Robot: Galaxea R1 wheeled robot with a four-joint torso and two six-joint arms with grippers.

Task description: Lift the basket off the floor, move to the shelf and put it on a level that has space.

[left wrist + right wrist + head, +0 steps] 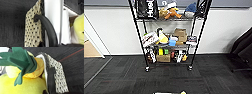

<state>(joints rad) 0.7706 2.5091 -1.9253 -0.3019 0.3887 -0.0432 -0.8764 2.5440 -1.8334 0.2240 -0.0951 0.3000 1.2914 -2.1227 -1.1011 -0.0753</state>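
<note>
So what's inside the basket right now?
In the basket: a plush pineapple with green felt leaves, resting on a big yellow soft toy. The left wrist view adds a white boxy item. Whatever lies beneath them is covered.

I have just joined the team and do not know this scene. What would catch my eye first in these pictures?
First, the tall black wire shelf against the white wall, its levels crowded with soft toys, boxes and packets. Next, seen from the right wrist, a toy pineapple with green felt leaves lying on yellow plush inside the cream woven basket, above the dark carpet floor.
</note>
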